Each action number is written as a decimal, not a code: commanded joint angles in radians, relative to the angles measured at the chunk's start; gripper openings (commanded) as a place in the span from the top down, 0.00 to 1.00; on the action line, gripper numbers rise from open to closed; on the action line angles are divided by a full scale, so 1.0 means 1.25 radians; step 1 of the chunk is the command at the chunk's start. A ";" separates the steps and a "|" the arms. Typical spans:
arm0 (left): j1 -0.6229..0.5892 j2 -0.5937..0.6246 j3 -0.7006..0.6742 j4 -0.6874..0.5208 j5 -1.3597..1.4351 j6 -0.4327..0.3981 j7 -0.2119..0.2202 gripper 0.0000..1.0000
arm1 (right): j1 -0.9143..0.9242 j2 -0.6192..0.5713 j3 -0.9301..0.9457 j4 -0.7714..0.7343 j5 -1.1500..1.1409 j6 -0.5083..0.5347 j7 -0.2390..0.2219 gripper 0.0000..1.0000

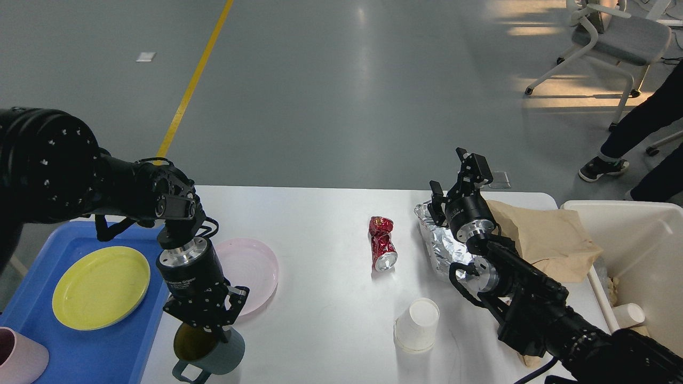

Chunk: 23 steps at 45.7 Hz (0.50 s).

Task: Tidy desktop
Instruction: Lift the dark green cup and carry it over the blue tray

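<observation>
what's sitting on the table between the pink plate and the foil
In the head view, only the crushed red can lies between the pink plate and the foil; the rest of that stretch of desktop is bare.

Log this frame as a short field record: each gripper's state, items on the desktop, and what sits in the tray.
left gripper: shut on grey-green mug, gripped at its rim, near front edge
right gripper: open, empty, above crumpled foil
desktop: pink plate, crushed red can, white paper cup, foil, brown paper bag
blue tray: yellow plate, pink cup
white bin: right of desktop, holds a paper cup
</observation>
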 commanded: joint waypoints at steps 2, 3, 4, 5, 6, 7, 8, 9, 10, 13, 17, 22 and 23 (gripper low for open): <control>-0.031 0.032 0.001 -0.005 0.001 0.000 0.002 1.00 | 0.000 0.000 0.000 -0.001 0.000 0.000 0.000 0.00; -0.035 0.038 0.001 -0.007 0.001 0.000 0.002 1.00 | 0.000 0.000 0.000 0.000 0.000 0.000 0.000 0.00; -0.038 0.042 0.001 -0.012 0.001 0.000 0.002 1.00 | 0.000 0.000 0.000 0.000 0.000 0.000 0.000 0.00; -0.043 0.047 0.002 -0.017 0.001 0.000 0.002 1.00 | 0.000 0.000 0.000 0.000 0.000 0.000 0.000 0.00; -0.047 0.052 0.003 -0.021 0.001 0.000 0.003 1.00 | 0.000 0.000 0.000 0.000 0.000 0.000 0.000 0.00; -0.051 0.058 0.003 -0.024 0.002 0.000 0.003 1.00 | 0.000 0.000 0.000 0.000 0.000 0.000 0.000 0.00; -0.052 0.065 0.004 -0.027 0.002 0.000 0.003 1.00 | 0.000 0.000 0.000 0.000 0.000 0.000 0.000 0.00; -0.053 0.071 0.009 -0.029 0.002 0.000 0.003 1.00 | 0.000 0.000 0.000 -0.001 0.000 0.000 0.000 0.00; -0.054 0.076 0.015 -0.031 0.002 0.000 0.003 1.00 | 0.000 0.000 0.000 0.000 0.000 0.000 0.000 0.00; -0.059 0.085 0.027 -0.034 0.002 0.000 0.002 1.00 | 0.000 0.000 0.000 -0.001 0.000 0.000 0.000 0.00; -0.069 0.121 0.047 -0.034 0.002 0.000 0.002 1.00 | 0.000 0.000 0.000 0.000 0.000 0.000 0.000 0.00; -0.070 0.160 0.068 -0.034 0.004 0.000 0.005 1.00 | 0.000 0.000 0.000 0.000 0.000 0.000 0.000 0.00; -0.069 0.167 0.072 -0.034 0.004 0.000 0.006 1.00 | 0.000 0.000 0.000 -0.001 0.000 0.000 0.000 0.00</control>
